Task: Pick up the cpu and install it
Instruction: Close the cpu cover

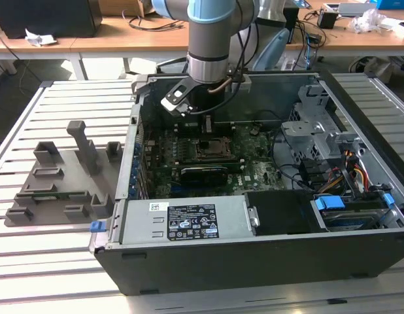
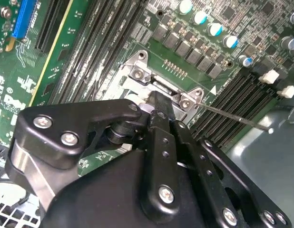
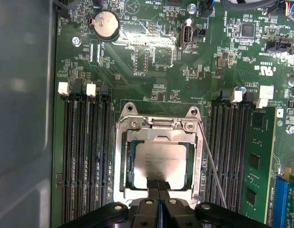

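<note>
Silver cpu (image 3: 159,159), flat, face up, in socket (image 3: 120,161)

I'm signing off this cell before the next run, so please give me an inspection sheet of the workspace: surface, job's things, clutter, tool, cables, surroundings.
Surface: slatted metal table carrying an open computer case.
Job's things: cpu lies flat inside the socket frame on the motherboard; a wire lever runs alongside the frame.
Clutter: grey plastic tray on the table, at the exterior view's left of the case.
Grippers: tool has its fingertips together at the cpu's edge; contact cannot be told.
Cables: coloured wire bundle inside the case; loose cables on the desk behind.
Surroundings: wooden desks behind the table.
</note>
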Robot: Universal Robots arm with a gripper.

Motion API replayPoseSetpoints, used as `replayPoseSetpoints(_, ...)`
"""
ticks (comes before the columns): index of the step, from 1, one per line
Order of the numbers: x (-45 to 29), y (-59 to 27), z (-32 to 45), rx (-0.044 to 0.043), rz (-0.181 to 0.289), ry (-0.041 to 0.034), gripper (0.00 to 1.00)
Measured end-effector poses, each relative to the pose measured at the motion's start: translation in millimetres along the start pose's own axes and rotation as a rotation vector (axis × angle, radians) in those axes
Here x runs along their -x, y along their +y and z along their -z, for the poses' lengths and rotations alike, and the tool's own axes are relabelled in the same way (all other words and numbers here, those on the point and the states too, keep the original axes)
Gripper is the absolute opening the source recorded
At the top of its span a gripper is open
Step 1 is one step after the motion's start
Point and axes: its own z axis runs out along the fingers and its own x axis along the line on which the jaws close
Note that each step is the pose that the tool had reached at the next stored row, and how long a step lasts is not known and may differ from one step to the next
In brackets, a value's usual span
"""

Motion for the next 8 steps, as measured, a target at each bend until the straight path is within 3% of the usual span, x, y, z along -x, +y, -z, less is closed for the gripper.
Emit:
replayPoseSetpoints(4,0.9,19.2,0.6,-0.0001,0.000,0.0000,0.11)
replayPoseSetpoints(8,1.3,30.0,4.0,-0.0036,0.001,0.0016,0.11)
